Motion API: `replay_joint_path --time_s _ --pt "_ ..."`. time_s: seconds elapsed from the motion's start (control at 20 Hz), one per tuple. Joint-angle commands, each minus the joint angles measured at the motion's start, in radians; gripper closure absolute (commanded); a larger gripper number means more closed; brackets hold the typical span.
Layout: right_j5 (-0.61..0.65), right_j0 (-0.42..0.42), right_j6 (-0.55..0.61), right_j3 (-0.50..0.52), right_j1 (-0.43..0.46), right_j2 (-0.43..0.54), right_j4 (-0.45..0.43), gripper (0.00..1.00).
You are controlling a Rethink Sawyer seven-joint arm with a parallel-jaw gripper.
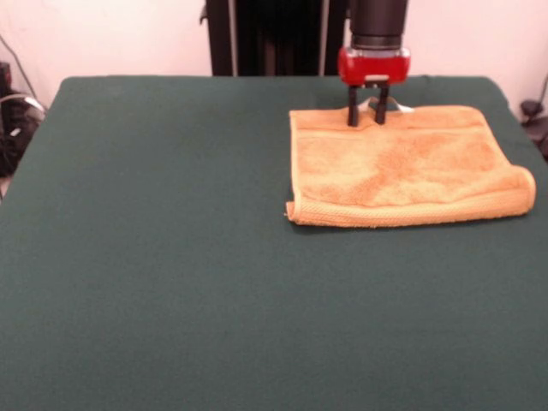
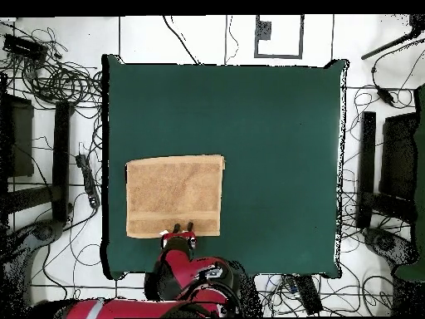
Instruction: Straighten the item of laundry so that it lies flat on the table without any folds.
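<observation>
Hovering at the towel's (image 1: 402, 167) twelve o'clock edge, the gripper (image 1: 367, 117) stands spread, seemingly touching cloth. Soft, light terry on the table (image 1: 171, 257), doubled: grip that edge's top layer.

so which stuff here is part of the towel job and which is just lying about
Part of the job:
towel, folded over
table
gripper, open, fingers at the towel's edge

Just lying about:
cables on the floor
black stands beside the table
</observation>
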Motion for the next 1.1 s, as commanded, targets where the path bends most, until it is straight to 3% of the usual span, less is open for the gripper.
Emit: replay_joint_path --time_s 0.05,1.1 --pt "0.32 -0.103 0.106 -0.164 0.303 0.117 0.077 1.0" --pt "0.374 -0.03 0.122 -0.12 0.213 0.086 0.145 1.0"
